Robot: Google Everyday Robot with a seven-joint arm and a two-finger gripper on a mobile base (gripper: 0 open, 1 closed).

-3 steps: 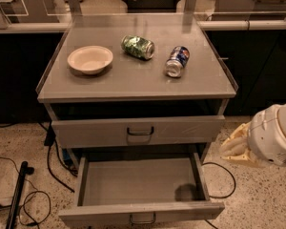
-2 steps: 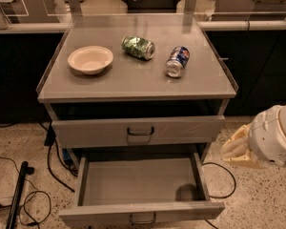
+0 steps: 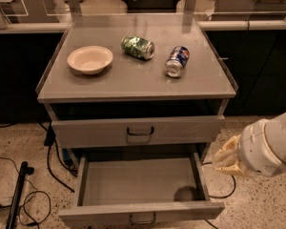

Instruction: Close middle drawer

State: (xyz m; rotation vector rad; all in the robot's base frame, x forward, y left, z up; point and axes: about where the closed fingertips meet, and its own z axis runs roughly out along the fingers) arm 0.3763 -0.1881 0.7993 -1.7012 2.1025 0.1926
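The middle drawer (image 3: 138,182) of the grey cabinet is pulled far out toward me, a wide shallow grey tray with nothing in it. Its low front carries a small dark loop handle (image 3: 143,218) at the bottom edge of the view. Above it the taller-fronted top drawer (image 3: 181,128) with a bigger dark handle (image 3: 140,131) stands slightly out. My gripper (image 3: 227,157), cream-coloured on a bulky white arm (image 3: 271,144), hangs to the right of the open drawer's right side, apart from it. The lowest drawer is out of view.
On the cabinet top (image 3: 133,82) sit a cream bowl (image 3: 89,59), a crushed green can (image 3: 137,47) and a blue can (image 3: 177,61) on its side. Cables (image 3: 47,166) and a black pole (image 3: 16,194) lie on the speckled floor at left. Dark counters flank the cabinet.
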